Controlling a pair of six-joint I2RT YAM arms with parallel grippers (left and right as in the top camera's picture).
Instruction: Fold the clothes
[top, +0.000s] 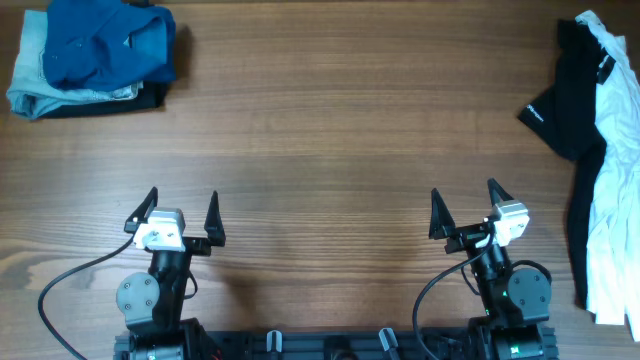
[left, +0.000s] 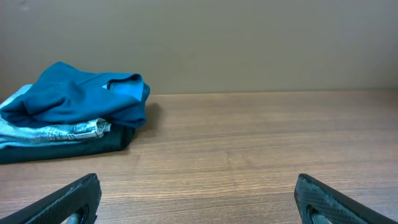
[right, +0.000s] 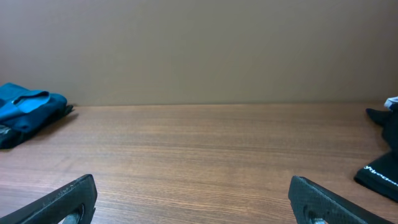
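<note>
From overhead, a folded stack is sitting at the far left corner of the table, with a blue garment on top. A loose pile of black and white cloth is lying crumpled along the right edge. The left gripper and the right gripper are both sitting near the arm bases at the near edge. Their jaws are spread wide and gripping nothing, and each is well apart from any cloth.

In the left wrist view, the two fingers are framing bare wood. Beyond them the blue garment is resting on pale denim, with something dark underneath. The edges are roughly squared (tidy enough to count as finished, I would judge).

In the right wrist view, the fingers are likewise standing wide apart over bare wood. A black garment with white lettering is poking in at the right edge, and a corner of the stack is showing at the far left.

The task is looking partly done. Three or so pieces are lying folded and stacked, while the right-hand pile is not yet touched. That pile is holding at least one black and one white piece, though how many exactly I cannot tell. Each one is going to need pulling out, spreading flat on the open wood and folding, and the right arm is sitting nearer to it.
</note>
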